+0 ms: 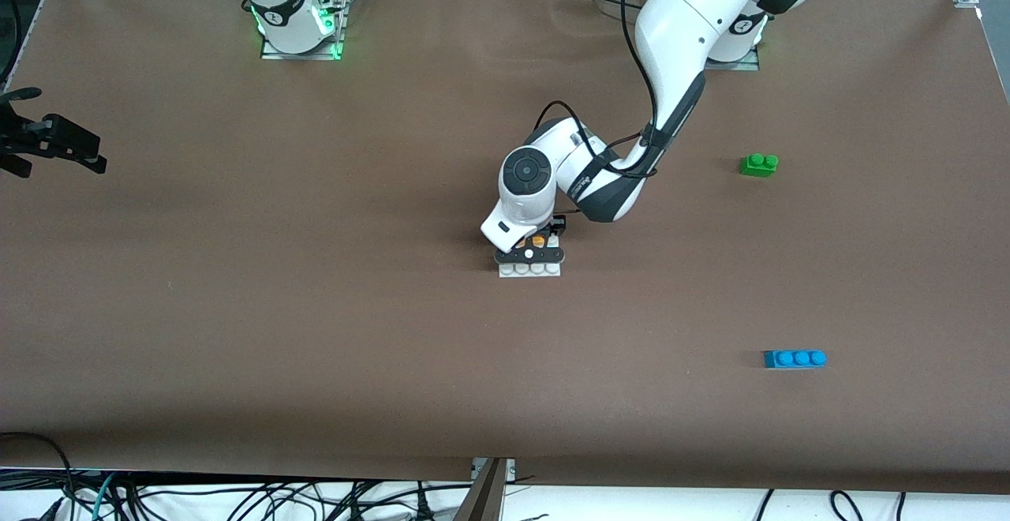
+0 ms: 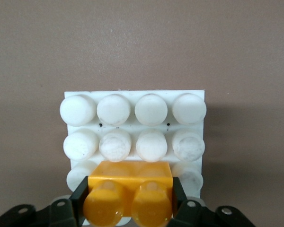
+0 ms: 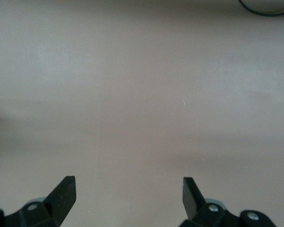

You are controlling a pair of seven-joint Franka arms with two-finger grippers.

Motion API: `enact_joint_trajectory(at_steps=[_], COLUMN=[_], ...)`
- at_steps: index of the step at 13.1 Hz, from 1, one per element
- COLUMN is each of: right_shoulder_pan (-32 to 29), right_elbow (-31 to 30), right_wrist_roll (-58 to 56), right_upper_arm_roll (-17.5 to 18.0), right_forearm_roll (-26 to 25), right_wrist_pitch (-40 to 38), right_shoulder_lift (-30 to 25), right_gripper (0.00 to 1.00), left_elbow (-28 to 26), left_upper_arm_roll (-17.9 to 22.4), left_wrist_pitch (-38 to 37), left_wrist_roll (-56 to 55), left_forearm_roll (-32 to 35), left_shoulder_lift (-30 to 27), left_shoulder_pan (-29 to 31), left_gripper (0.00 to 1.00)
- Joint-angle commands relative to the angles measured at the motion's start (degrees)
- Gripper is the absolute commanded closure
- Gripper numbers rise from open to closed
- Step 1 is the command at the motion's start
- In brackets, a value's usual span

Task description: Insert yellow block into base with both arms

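Note:
The white studded base (image 1: 530, 270) lies mid-table. My left gripper (image 1: 536, 248) is low over it, shut on the yellow block (image 1: 538, 241). In the left wrist view the yellow block (image 2: 130, 187) sits between the black fingers (image 2: 80, 201) of the left gripper (image 2: 128, 202). It covers the middle studs of the base (image 2: 134, 93) in the rows closest to the gripper. I cannot tell whether it is pressed down. My right gripper (image 1: 24, 133) waits open and empty at the right arm's end of the table. The right wrist view shows it (image 3: 128, 189) over bare mat.
A green two-stud brick (image 1: 759, 164) lies toward the left arm's end of the table. A blue three-stud brick (image 1: 794, 358) lies nearer the front camera at that same end. The left arm's forearm (image 1: 584, 181) hangs over the table just above the base.

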Motion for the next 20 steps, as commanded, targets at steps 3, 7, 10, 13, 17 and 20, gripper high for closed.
enact_joint_trajectory(at_steps=[3,7,10,13,17,20], right_shoulder_pan=[-0.5,-0.5,-0.5,-0.6,-0.6,-0.4], right_elbow=[-0.9,-0.9,-0.9,-0.9,-0.9,-0.9], right_wrist_roll=[-0.3,-0.3,-0.3,-0.4,-0.4,-0.3], right_upper_arm_roll=[0.6,0.6,0.5,0.5,0.6,0.6], right_forearm_roll=[-0.4,-0.5,-0.6,-0.7,-0.6,-0.7], right_wrist_pitch=[-0.3,-0.3,-0.2,-0.2,-0.2,-0.3], right_shoulder_lift=[-0.8,-0.8,-0.8,-0.8,-0.7,-0.7], right_gripper=[0.00,0.00,0.00,0.00,0.00,0.00], left_elbow=[1.8,2.3,2.2,2.3,0.8,-3.3], left_upper_arm_roll=[0.3,0.2,-0.1,-0.1,0.4,3.7], left_wrist_pitch=[-2.9,-12.1,-20.9,-28.8,-37.4,-39.7], left_wrist_roll=[-0.8,-0.9,1.0,5.1,20.7,33.9], left_forearm_roll=[1.6,0.9,-3.8,-4.1,-8.9,-8.4], left_shoulder_lift=[-0.7,-7.8,-16.5,-23.2,-32.2,-38.5], left_shoulder_pan=[-0.3,1.8,8.2,14.5,22.6,28.2], left_gripper=[0.00,0.00,0.00,0.00,0.00,0.00])
